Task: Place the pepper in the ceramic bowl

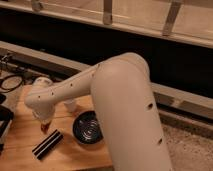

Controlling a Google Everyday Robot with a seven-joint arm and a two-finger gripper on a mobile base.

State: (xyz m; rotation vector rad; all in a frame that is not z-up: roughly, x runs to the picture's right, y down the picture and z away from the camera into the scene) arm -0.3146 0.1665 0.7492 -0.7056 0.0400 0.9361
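My gripper (44,121) is at the end of the white arm, over the left part of the wooden table (20,145). It is over the pepper (45,128), a small dark red piece that lies just below it, on the table. The ceramic bowl (88,128), black and glossy with pale rings inside, stands on the table to the right of the gripper, apart from it. The arm's thick link covers the bowl's right edge.
A black-and-white striped flat bar (47,144) lies on the table just below the gripper. A small white cup (70,105) stands behind the bowl. Black cables (11,82) lie at the far left. A dark ledge and a glass railing run behind the table.
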